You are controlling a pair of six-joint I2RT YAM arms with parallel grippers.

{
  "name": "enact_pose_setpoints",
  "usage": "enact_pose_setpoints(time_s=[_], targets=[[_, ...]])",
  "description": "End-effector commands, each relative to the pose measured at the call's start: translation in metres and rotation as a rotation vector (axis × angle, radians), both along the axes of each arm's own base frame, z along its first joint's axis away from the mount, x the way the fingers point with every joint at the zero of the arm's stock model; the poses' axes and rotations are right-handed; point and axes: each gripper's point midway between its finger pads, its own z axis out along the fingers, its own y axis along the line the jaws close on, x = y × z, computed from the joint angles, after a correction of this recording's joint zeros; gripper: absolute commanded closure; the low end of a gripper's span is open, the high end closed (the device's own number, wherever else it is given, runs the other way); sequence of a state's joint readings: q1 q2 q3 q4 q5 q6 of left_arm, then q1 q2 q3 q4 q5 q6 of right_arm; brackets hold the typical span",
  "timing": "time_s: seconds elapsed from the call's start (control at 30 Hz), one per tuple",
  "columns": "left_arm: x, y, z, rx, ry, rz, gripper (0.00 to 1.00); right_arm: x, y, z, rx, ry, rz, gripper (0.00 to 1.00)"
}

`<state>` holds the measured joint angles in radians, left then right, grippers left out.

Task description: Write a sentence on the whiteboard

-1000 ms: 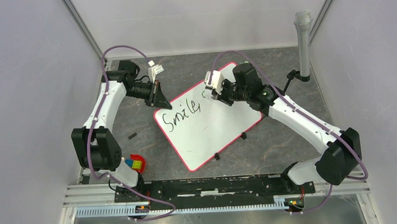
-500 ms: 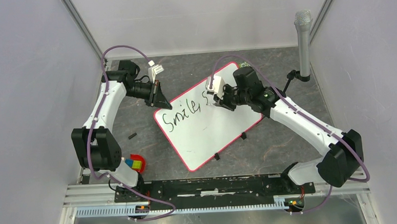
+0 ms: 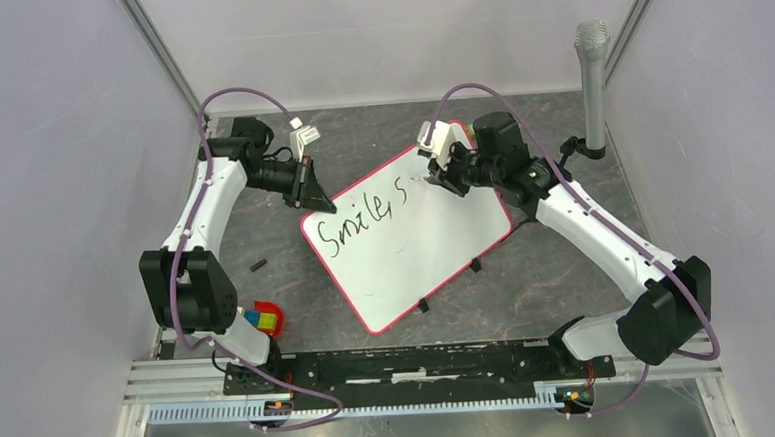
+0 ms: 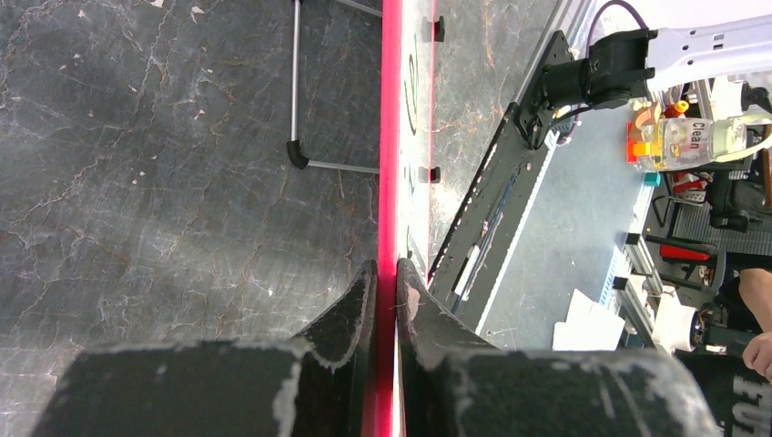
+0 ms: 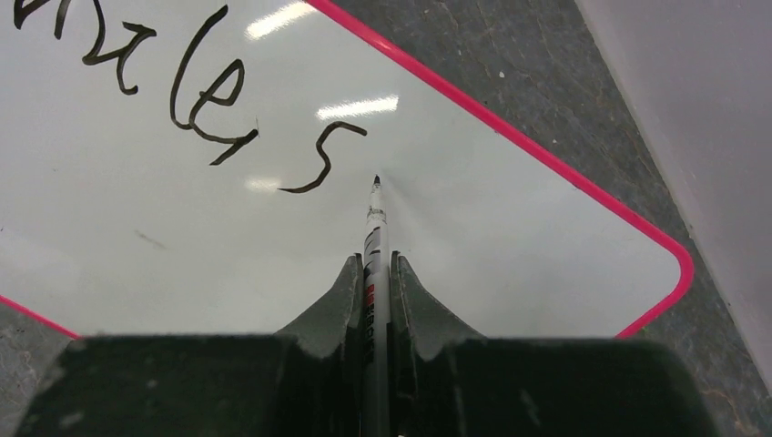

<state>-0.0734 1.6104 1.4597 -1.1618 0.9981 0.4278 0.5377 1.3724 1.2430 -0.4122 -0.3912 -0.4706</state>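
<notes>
1. Rail [image 3: 421, 362]: black plate on ribbed aluminium profile, along the near edge of the tabletop [image 3: 566, 269]; the tabletop was dark grey with a veined, stone-like pattern.

2. Cube [image 3: 265, 320]: small, with coloured faces, near left, sitting on a round red piece [image 3: 274, 315].

3. Small black piece [image 3: 258, 265]: short and stubby, loose on the tabletop, left of the board and apart from it.

4. Whiteboard [image 3: 416, 257]: large flat rectangle with a glossy white face, rounded corners and a thin red-pink frame. It lay at mid-tabletop, turned diagonally. Two small black feet [image 3: 423, 305] sat on its near-right long edge.

5. Sentence [image 3: 358, 218]: black handwritten marker script along the board's far-left long edge, reading "Smile, s".

6. Left gripper [image 4: 388, 273]: matt black with scuffed grey edges. Its jaws were clenched on the red-pink frame at the board's left corner, one finger on each side of the edge.

7. Right gripper [image 5: 374, 264]: jaws grasping a slim marker [image 5: 375, 228] with a white barrel, red and black print and a black tip. The tip was at the board's face just right of the "s"; contact could not be confirmed.

8. Microphone [image 3: 591, 78]: upright grey cylinder with a mesh head, on a black clip at the far right.
</notes>
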Motion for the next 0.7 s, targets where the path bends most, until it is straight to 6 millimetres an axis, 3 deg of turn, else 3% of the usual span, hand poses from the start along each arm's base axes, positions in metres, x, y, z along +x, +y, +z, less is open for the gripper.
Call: enact_pose_setpoints(time_s=[0.0,0.17,0.33,0.47,0.67], targets=[[-0.003,-0.003,0.0,0.024,-0.04,-0.045,0.98,0.009,0.011,0.031,0.071,-0.061,0.004,1.0],[-0.002,-0.003,-0.002,0.026,-0.035,-0.047,0.98,0.007,0.02,0.031,0.102,-0.029,0.03,1.0],[-0.002,-0.003,-0.003,0.028,-0.035,-0.047,0.98,0.013,0.018,0.012,0.059,-0.002,0.012,1.0],[-0.001,-0.003,-0.004,0.029,-0.033,-0.048,0.98,0.018,0.011,0.002,0.02,-0.009,-0.02,1.0],[-0.001,-0.003,-0.004,0.03,-0.034,-0.048,0.98,0.032,-0.009,0.004,-0.029,-0.047,-0.102,1.0]])
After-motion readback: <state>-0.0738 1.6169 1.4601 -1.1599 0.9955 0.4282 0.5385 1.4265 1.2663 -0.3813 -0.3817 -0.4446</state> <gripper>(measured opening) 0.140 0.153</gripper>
